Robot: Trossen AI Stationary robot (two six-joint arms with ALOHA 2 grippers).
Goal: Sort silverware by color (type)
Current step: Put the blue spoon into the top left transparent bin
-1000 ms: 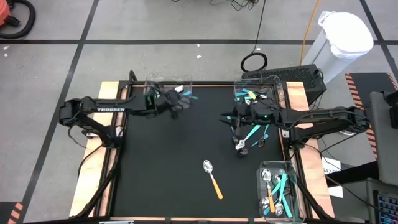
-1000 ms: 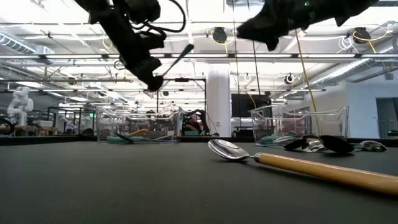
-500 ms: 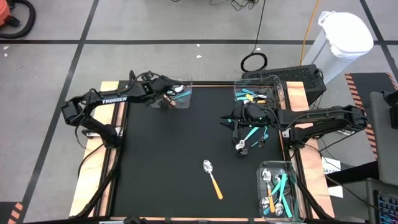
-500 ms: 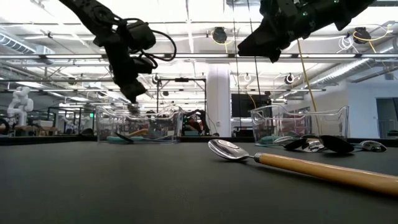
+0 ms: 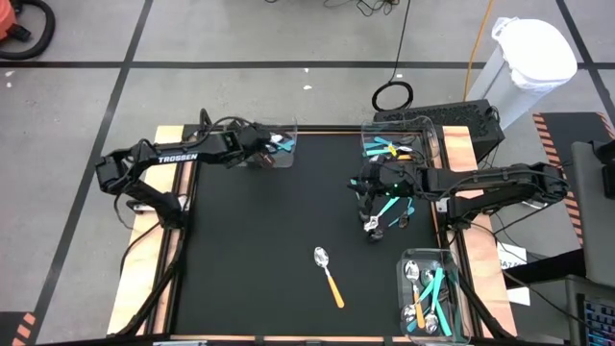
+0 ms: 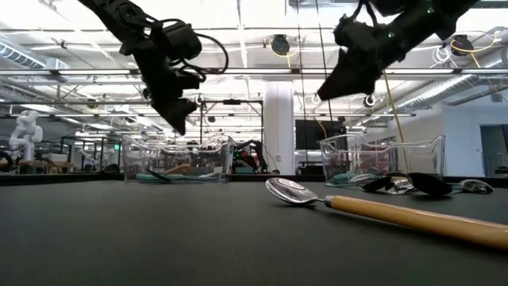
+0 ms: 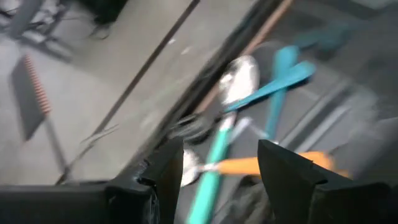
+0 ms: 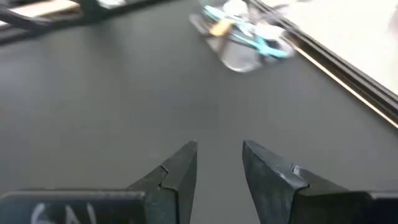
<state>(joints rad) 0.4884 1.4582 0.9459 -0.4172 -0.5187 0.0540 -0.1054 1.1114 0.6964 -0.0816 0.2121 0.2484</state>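
The silverware lies in several places. A clear bin (image 5: 291, 130) at the far left holds teal- and orange-handled spoons (image 7: 273, 84). My left gripper (image 5: 264, 152) hangs open just above that bin, and the bin's spoons show through the gap between its fingers (image 7: 221, 149). A small heap of teal-handled spoons (image 5: 387, 213) lies on the black mat at the right. My right gripper (image 5: 368, 192) hovers open above the mat beside that heap, nothing between its fingers (image 8: 219, 146). One orange-handled spoon (image 5: 330, 274) lies alone on the mat, near the front.
A second clear bin (image 5: 423, 135) with teal utensils stands at the far right. A third bin (image 5: 454, 261) with mixed spoons sits at the near right corner. The mat's middle and left (image 5: 240, 250) are bare. A white waste bin (image 5: 524, 58) stands off the table.
My left gripper has swung toward the table's far edge, over the far-left bin, and sunk a little. It has opened there and let go of the utensil it held. My right gripper has sunk and tipped farther down over the mat.
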